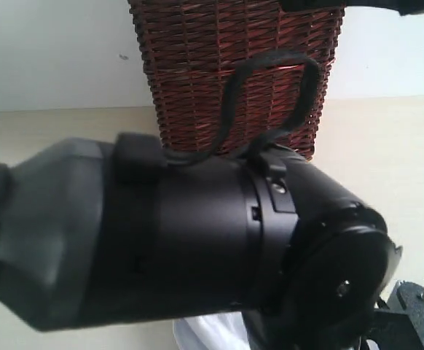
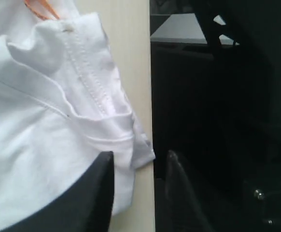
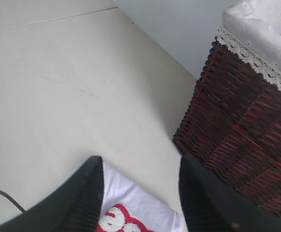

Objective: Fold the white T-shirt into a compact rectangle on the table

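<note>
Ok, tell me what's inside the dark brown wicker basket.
Only a grey lace-trimmed cloth liner shows, draped over the rim of the dark brown wicker basket. Its interior is out of sight; in the exterior view the rim is out of frame.

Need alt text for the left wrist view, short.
White T-shirt lies bunched on the table right at its edge, a stitched hem folded over near the middle and a bit of orange at the top. The left hand has two dark fingers apart around the shirt's corner, and darkness fills the space past the table edge.
</note>
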Motion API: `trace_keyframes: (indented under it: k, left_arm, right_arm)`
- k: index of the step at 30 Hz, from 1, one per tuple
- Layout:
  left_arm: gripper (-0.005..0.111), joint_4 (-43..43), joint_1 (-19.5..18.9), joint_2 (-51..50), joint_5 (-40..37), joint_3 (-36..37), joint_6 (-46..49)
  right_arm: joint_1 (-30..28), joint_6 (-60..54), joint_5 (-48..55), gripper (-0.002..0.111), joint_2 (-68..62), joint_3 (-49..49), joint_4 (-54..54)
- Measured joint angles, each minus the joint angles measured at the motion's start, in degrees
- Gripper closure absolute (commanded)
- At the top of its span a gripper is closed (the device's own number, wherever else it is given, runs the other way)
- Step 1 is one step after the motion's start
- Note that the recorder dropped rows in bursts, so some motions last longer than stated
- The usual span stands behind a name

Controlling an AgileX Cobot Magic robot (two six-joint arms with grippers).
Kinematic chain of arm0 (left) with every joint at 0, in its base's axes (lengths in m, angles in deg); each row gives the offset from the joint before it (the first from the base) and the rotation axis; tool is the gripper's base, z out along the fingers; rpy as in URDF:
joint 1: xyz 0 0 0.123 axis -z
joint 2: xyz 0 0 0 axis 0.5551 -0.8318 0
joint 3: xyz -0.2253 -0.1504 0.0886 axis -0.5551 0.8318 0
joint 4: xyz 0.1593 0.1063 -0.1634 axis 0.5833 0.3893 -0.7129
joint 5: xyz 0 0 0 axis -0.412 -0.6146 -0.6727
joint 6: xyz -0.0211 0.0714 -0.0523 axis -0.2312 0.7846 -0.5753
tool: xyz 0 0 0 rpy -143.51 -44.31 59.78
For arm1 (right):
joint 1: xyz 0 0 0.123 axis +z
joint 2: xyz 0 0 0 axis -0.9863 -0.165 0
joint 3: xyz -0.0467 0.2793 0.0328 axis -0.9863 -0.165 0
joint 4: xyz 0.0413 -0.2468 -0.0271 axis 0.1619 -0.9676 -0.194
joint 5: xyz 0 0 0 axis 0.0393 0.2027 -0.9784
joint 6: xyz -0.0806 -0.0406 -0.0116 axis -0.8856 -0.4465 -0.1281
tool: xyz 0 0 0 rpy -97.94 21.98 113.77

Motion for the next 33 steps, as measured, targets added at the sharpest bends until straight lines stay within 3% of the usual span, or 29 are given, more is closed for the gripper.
trace_keyframes:
  k: [1, 2, 4, 5, 8, 9, 10, 12, 14, 20, 27, 33]
  left_arm:
    - [0.087, 0.0, -0.2, 1.0, 0.0, 0.3, 0.0]
    - [0.099, -0.1, -0.5, 1.9, 0.0, 0.7, 0.1]
    - [0.107, -0.1, -3.4, 5.5, 0.0, 2.7, -0.1]
    - [0.107, 0.9, -6.7, 8.6, 0.2, 4.8, -1.4]
    - [0.107, 3.5, -16.2, 15.4, 3.3, 9.6, -6.1]
    - [0.107, 4.2, -22.1, 19.3, 6.1, 12.0, -8.6]
    - [0.107, 4.3, -24.5, 20.9, 7.6, 12.7, -9.7]
    - [0.107, 5.0, -33.9, 28.9, 12.9, 14.7, -13.5]
    - [0.107, 5.0, -38.3, 33.9, 15.6, 14.8, -14.0]
    - [0.107, 4.9, -40.5, 42.2, 16.5, 15.0, -14.4]
    - [0.107, 4.7, -40.5, 44.8, 15.8, 15.0, -14.4]
    - [0.107, 4.7, -40.5, 46.7, 15.5, 15.6, -14.4]
  right_arm:
    - [0.0, 0.2, 0.0, 0.060, 0.0, 0.0, -0.1]
    - [0.0, 0.4, 0.0, 0.060, 0.0, 0.0, -0.4]
    - [0.0, 3.6, 0.0, 0.065, 0.0, 0.0, -3.2]
    - [0.0, 7.5, 0.1, 0.068, 0.0, -0.3, -6.6]
    - [0.0, 14.7, -0.1, 0.099, 0.0, -3.3, -13.6]
    - [0.0, 17.6, -1.2, 0.105, -0.1, -6.8, -16.0]
    - [0.0, 18.9, -2.3, 0.108, -0.1, -8.4, -16.6]
    - [0.0, 23.2, -7.4, 0.108, -1.7, -17.6, -17.3]
    - [0.0, 24.9, -9.9, 0.108, -4.3, -25.3, -15.7]
    - [0.0, 26.8, -21.8, 0.108, -17.1, -40.3, -9.1]
    - [0.0, 28.4, -26.2, 0.108, -31.1, -41.3, -9.7]
    - [-4.5, 39.1, -24.9, 0.108, -35.7, -39.5, -20.8]
